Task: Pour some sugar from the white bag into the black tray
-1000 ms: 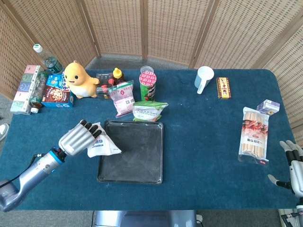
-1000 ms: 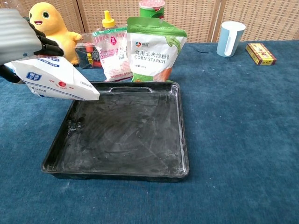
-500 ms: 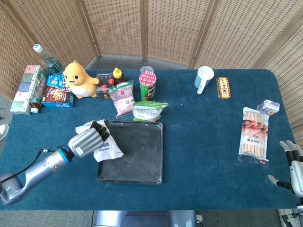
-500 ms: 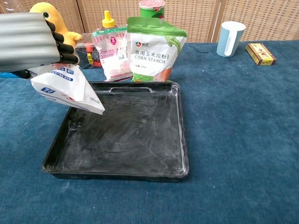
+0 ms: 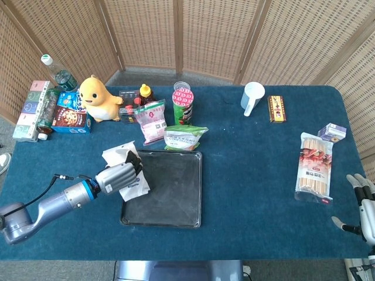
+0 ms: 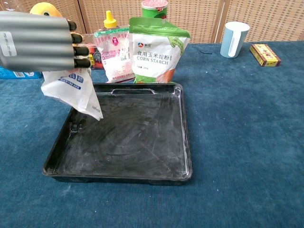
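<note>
Sugar bag (image 6: 71, 90), white with blue print, hangs tilted from the left hand (image 6: 40, 40), its lower corner pointing down over the left rim of the black tray (image 6: 183, 142). The left hand's fingers (image 6: 78, 50) are curled around the upper part of the bag, holding it above the tray's back-left area; in the head view the same hand (image 5: 120, 174) sits at the tray's left edge with the bag (image 5: 133, 186) partly over the rim. The tray lies flat on the blue table (image 5: 252, 164), its inside streaked with pale powdery smears.

The right hand (image 5: 363, 205) hovers over the far right edge of the table, fingers apart and holding nothing, well apart from the tray.

Just behind the tray stands a green corn starch pouch (image 6: 159, 50), with a pink packet (image 6: 111, 52) beside it and a yellow-capped bottle (image 6: 110, 20) behind. A yellow plush toy (image 5: 98, 98) sits further left. A light blue cup (image 6: 235, 38) and a small yellow box (image 6: 265, 53) stand toward the back right, and a long packet of sticks (image 5: 315, 167) lies near the right side.
</note>
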Robot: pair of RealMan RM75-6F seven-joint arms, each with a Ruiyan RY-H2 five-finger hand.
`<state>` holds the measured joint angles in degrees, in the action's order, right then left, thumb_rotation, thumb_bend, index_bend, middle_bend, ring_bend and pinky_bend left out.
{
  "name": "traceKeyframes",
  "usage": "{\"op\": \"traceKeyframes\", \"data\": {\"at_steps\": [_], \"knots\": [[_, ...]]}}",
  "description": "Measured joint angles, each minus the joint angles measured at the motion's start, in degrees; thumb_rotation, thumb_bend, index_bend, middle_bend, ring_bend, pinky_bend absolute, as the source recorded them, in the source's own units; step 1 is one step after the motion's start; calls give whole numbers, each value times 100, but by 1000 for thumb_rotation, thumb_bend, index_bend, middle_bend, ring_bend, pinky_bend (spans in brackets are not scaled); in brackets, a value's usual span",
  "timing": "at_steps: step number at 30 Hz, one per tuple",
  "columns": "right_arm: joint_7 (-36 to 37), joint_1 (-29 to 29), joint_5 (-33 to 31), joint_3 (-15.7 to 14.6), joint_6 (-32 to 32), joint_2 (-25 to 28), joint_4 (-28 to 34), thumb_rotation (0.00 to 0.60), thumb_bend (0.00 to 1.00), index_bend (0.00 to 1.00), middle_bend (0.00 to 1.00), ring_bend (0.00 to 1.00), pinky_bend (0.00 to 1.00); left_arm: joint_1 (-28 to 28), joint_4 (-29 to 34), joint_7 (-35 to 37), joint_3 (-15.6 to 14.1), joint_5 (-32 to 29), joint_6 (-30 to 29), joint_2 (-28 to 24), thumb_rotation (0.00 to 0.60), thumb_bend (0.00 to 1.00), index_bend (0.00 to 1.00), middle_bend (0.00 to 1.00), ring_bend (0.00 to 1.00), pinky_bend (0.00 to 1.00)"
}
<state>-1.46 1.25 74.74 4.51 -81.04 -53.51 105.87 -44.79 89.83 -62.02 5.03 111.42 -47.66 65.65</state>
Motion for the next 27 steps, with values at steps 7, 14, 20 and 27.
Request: {"op": "traceKeyframes", "data": {"at_steps": [7, 14, 20, 27], "knots": [[26, 3, 5, -2, 16, 7, -5, 600, 26, 7, 0, 0, 18, -42, 115, -540, -14, -69, 337, 3, 600, 394, 636, 477, 523, 576], [47, 3, 3, -2, 18, 11, -16, 600, 25, 7, 0, 0, 18, 76, 271, -628, 94, -393, 222, 90, 600, 393, 636, 476, 523, 576], [53, 2, 20, -9, 20, 14, -14, 600, 26, 7, 0, 0, 17, 313, 207, -181, 136, -645, -343, 202, 600, 391, 637, 477, 522, 576], [46, -1, 2, -5, 16, 18, -7, 600, 26, 7, 0, 0, 17, 827, 39, 1094, 132, -1138, -1340, 546, 600, 384, 636, 486, 523, 577]]}}
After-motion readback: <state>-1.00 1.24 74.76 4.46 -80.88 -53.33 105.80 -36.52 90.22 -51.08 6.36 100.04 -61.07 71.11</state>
